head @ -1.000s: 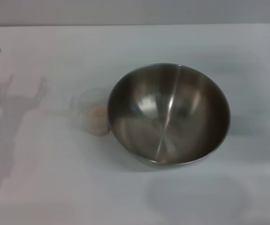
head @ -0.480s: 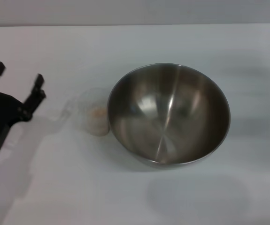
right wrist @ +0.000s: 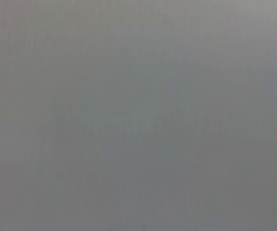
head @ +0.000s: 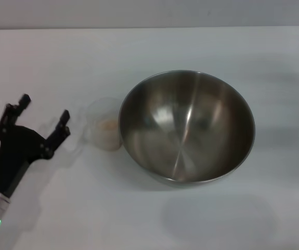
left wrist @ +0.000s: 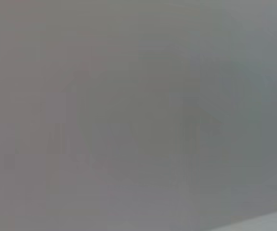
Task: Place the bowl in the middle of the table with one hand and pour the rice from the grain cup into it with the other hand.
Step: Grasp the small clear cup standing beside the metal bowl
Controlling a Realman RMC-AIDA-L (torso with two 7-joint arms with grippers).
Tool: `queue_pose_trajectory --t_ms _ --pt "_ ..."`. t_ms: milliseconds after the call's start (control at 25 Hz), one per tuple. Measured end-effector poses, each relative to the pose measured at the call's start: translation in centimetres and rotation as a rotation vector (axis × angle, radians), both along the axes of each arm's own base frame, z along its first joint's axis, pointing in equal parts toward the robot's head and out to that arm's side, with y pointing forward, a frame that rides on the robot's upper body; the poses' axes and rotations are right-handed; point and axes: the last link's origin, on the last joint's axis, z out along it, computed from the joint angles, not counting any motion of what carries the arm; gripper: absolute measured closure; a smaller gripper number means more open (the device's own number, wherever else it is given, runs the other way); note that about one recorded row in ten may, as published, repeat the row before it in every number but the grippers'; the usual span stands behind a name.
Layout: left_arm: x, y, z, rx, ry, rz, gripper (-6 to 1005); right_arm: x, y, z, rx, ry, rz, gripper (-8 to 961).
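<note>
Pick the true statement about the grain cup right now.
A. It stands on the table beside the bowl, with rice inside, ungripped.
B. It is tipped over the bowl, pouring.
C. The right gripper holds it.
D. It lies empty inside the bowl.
A: the grain cup stands on the table against the bowl with rice in it, while the open left gripper is beside it, not touching.

No readable text, labels, brands, numbers, signs
</note>
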Motion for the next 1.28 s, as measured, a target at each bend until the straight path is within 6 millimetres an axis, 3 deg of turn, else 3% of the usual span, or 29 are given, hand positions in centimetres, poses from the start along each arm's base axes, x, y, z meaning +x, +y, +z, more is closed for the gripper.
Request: queue_pose_trajectory --t_ms 360,1280 --pt "-0.1 0.1 -2.0 -0.101 0.042 0.043 226 -0.2 0.2 0.0 -0.001 0.0 0.004 594" --pt "-0.5 3.1 -2.5 -0.134 0.148 0.088 231 0.1 -0.2 0.0 0.0 -0.007 0.003 594"
